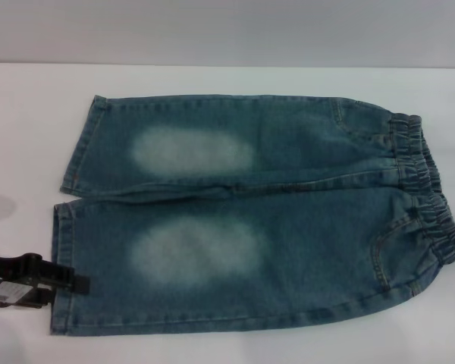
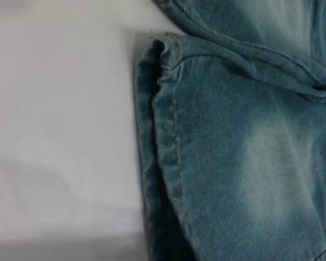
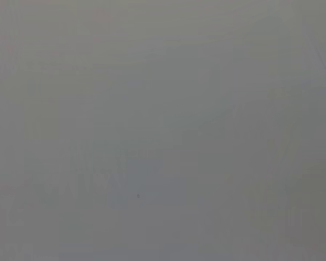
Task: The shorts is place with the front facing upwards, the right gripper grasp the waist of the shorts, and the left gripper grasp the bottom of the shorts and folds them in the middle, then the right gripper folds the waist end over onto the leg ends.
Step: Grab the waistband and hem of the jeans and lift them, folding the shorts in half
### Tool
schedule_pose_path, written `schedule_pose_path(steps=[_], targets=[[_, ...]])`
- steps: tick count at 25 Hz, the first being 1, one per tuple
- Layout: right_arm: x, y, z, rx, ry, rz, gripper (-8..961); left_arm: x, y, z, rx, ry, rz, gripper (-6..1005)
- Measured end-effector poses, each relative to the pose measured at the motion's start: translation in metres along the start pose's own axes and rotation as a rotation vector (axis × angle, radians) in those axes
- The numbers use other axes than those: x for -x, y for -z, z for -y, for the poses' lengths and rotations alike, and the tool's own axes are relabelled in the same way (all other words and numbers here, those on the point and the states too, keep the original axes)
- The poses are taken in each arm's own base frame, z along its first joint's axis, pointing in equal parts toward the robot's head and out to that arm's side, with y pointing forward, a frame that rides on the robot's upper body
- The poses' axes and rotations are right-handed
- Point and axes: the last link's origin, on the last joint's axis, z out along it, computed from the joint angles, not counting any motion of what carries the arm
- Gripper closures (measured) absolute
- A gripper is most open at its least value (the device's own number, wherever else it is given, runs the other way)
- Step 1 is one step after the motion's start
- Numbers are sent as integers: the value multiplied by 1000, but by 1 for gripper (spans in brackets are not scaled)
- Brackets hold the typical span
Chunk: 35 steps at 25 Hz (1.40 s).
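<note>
While the shorts (image 1: 250,212) lie flat on the table (image 1: 212,80), the left gripper (image 1: 64,279) sits at eight o'clock by the hem (image 2: 163,136); I cannot tell its grip.

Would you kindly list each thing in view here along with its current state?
shorts: spread flat, front up, unfolded.
waist of the shorts: gathered, lying on the robot's right, not grasped.
bottom of the shorts: flat on the left, with the near cuff's hem next to the left gripper.
left gripper: at the near leg cuff; grip unclear.
right gripper: out of view.
table: white, bearing the shorts.
</note>
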Motion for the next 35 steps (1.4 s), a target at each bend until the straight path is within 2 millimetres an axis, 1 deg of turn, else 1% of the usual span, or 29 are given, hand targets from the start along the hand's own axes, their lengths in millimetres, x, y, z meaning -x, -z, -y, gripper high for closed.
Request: schedule_pose_path(steps=[5, 14, 22, 33, 35], targets=[[0, 0, -1, 2, 0, 0, 298, 2, 1, 2, -3, -4, -1, 570], [-2, 0, -3, 4, -3, -3, 299, 13, 6, 8, 6, 10, 21, 575], [-2, -1, -5, 9, -6, -3, 299, 18, -3, 4, 36, -31, 47, 579], [-3, 0, -6, 7, -10, -4, 299, 23, -10, 5, 8, -70, 83, 584], [-3, 0, -5, 4, -11, -3, 299, 22, -10, 5, -8, -80, 86, 654]])
